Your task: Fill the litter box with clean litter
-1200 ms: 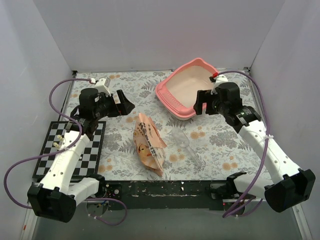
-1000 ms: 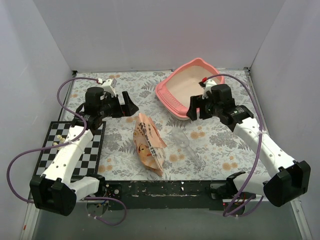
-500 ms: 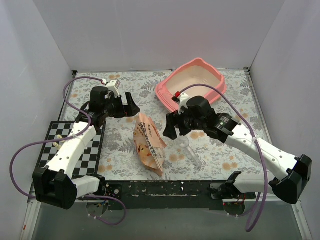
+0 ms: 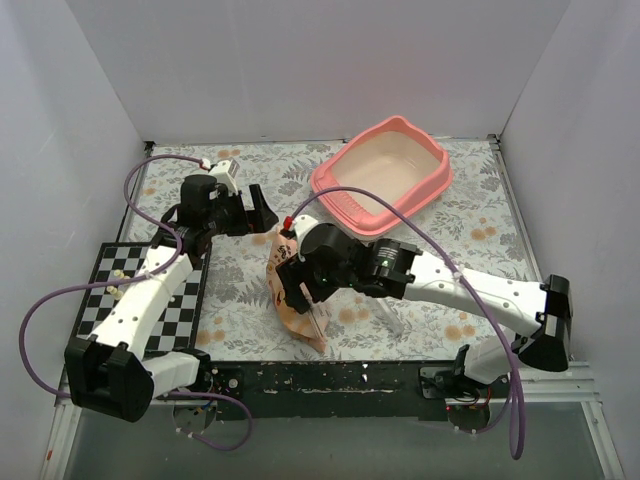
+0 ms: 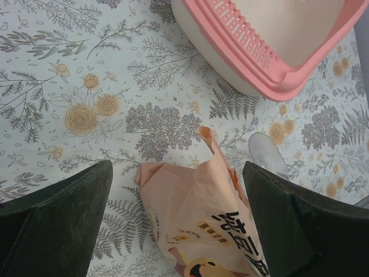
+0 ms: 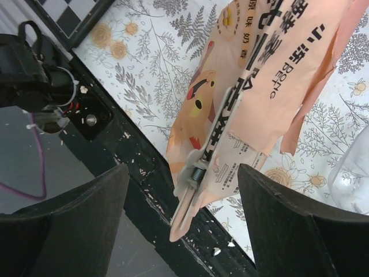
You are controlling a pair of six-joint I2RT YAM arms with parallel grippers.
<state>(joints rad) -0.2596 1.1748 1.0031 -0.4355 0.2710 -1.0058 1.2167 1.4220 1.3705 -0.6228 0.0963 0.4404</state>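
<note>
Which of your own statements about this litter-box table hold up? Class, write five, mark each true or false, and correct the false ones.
1. The orange-peach bag lies on the floral mat, outside the litter box. True.
2. The right gripper is shut on the bag. False: its jaws stand open, with the bag below and between them.
3. The checkerboard lies at the left, under the left arm. True.
4. The clear scoop sits inside the litter box. False: it lies on the mat beside the bag.
5. The left gripper is open. True.
</note>
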